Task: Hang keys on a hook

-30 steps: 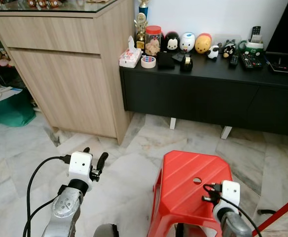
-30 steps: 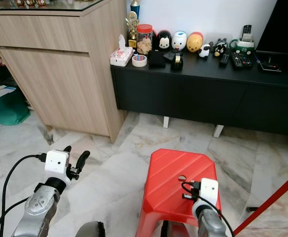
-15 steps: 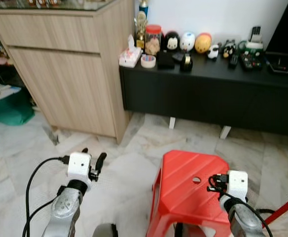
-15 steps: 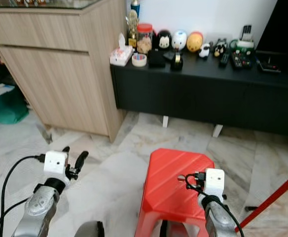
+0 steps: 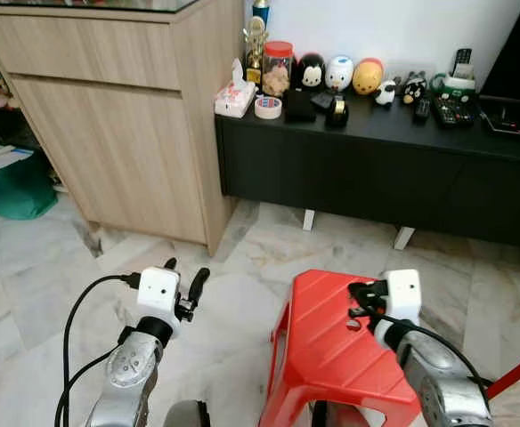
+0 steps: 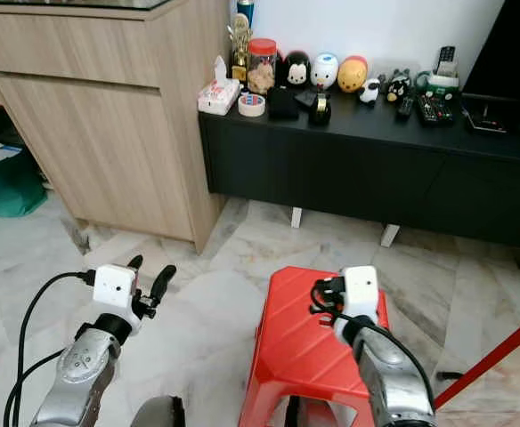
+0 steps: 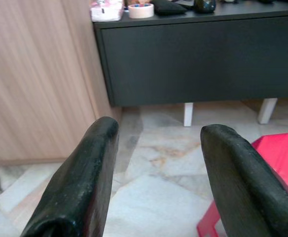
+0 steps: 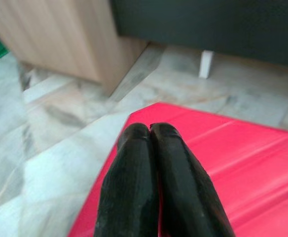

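The left gripper [image 5: 186, 269] was held low at 7 o'clock over the pale floor [image 5: 28, 285], and its two black fingers [image 7: 80, 187] were spread apart with nothing between them. The right gripper [image 8: 150, 129] was held at 5 o'clock, just above the red stool [image 5: 331, 356], with its fingers pressed together. A black cabinet [image 5: 376, 169] full of small things was seen at 1 o'clock. The keys could not be picked out among them.
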You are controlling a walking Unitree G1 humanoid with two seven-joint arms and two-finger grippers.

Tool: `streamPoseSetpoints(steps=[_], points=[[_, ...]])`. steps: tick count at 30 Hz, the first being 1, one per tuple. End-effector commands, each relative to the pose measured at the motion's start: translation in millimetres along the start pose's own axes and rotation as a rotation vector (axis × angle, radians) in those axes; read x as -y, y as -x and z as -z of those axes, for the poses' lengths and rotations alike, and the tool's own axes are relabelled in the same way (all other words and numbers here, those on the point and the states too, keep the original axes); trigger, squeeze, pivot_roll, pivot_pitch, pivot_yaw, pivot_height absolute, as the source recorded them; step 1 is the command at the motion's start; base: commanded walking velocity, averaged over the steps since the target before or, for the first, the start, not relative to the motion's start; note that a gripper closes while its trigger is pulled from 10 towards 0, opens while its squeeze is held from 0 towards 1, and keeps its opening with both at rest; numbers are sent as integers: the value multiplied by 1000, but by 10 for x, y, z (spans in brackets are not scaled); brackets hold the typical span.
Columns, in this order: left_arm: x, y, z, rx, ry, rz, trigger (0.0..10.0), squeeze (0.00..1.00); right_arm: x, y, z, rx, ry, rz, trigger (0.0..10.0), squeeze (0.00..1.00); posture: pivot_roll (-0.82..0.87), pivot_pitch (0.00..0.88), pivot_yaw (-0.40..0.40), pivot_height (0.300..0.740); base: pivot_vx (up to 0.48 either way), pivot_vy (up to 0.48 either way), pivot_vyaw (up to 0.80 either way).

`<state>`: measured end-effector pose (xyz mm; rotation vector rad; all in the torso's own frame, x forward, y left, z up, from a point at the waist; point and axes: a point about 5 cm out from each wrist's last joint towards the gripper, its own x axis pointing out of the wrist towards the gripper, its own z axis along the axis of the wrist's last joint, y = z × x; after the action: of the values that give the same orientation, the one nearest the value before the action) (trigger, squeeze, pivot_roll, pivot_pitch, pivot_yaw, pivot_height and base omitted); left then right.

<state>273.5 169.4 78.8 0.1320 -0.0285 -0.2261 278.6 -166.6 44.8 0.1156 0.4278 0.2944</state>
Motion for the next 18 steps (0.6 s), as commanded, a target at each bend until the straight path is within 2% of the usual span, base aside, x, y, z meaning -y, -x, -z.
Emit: streamPoseSetpoints(steps=[1, 10, 13, 16, 18], points=[[49, -10, -40, 6, -4, 37, 10000, 0, -64, -7, -97, 16, 9, -33, 10000, 0, 20, 0, -66, 667, 0, 0, 0], [163, -24, -90, -3, 3, 141, 10000, 0, -208, -43, -161, -18, 19, -96, 10000, 0, 30, 0, -73, 722, 0, 0, 0], [211, -21, -90, -17, 0, 187, 10000, 0, -244, -54, -177, -28, -13, -110, 10000, 0, 29, 0, -72, 737, 0, 0, 0], [285, -29, -104, -31, -2, 260, 10000, 0, -319, -75, -187, -59, -31, -151, 10000, 0, 30, 0, -75, 737, 0, 0, 0], [328, -33, -106, -45, -9, 314, 10000, 0, -381, -81, -186, -79, 4, -183, 10000, 0, 31, 0, -77, 737, 0, 0, 0]])
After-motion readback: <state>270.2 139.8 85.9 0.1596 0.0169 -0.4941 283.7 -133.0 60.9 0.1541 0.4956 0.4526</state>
